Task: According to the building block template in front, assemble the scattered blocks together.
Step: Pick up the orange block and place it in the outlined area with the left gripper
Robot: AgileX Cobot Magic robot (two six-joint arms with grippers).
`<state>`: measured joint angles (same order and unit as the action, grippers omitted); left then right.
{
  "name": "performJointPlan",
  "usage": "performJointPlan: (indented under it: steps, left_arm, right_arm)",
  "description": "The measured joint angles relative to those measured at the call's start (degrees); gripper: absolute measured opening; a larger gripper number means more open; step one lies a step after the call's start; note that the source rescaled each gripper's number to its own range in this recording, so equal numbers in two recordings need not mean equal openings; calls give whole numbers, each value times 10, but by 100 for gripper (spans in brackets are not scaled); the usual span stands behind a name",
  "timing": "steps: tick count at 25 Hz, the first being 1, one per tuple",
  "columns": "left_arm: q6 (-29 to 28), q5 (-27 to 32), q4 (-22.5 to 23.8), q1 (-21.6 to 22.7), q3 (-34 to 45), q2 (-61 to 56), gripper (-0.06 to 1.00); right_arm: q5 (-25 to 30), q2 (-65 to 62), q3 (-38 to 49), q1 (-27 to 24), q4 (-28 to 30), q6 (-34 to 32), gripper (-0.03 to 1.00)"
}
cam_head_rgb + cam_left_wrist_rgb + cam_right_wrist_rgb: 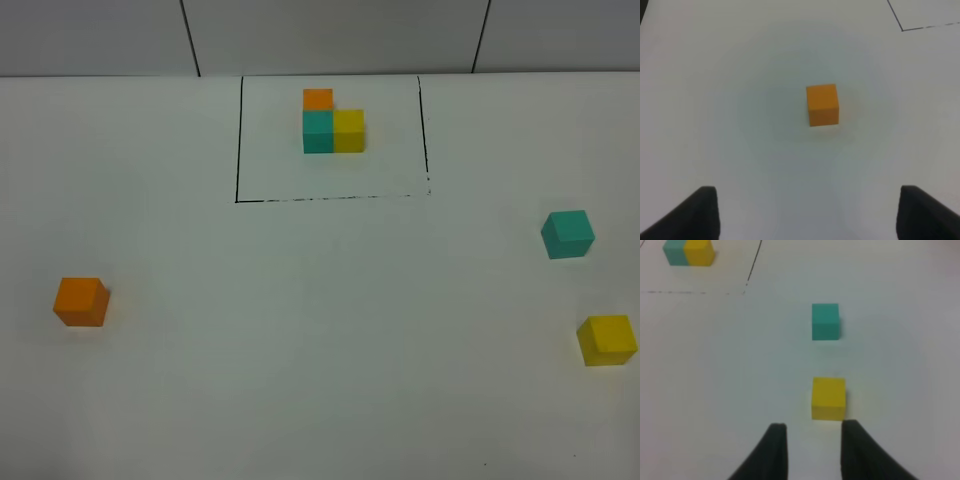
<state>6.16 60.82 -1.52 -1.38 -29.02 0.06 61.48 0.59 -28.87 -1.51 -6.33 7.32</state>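
Observation:
The building block template (333, 122) is an L of orange, teal and yellow cubes inside a thin black drawn rectangle (238, 140) at the far middle. The scattered orange cube (81, 301) lies at the left, the teal cube (567, 234) at the right and the yellow cube (607, 340) nearer, at the right edge. Neither gripper shows in the exterior high view. My left gripper (810, 220) is wide open and empty, short of the orange cube (822, 104). My right gripper (813, 426) is open with a narrower gap, empty, just short of the yellow cube (828, 398); the teal cube (825, 321) lies beyond it.
The white table (320, 330) meets a grey panelled wall (330, 35) just behind the template. A corner of the drawn rectangle (902, 27) shows in the left wrist view. The template's teal and yellow cubes (689, 252) show in the right wrist view.

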Motion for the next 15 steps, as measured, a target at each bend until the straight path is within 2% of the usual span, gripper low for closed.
performJointPlan:
  steps: [6,11,15]
  left_arm:
    - [0,-2,1,0,-43,103,77]
    - [0,20,0,0,-127,274,77]
    - [-1,40,-1,0,-198,408,84]
  right_arm:
    - [0,0,0,0,0,0,1]
    - [0,0,0,0,0,0,1]
    - [0,0,0,0,0,0,1]
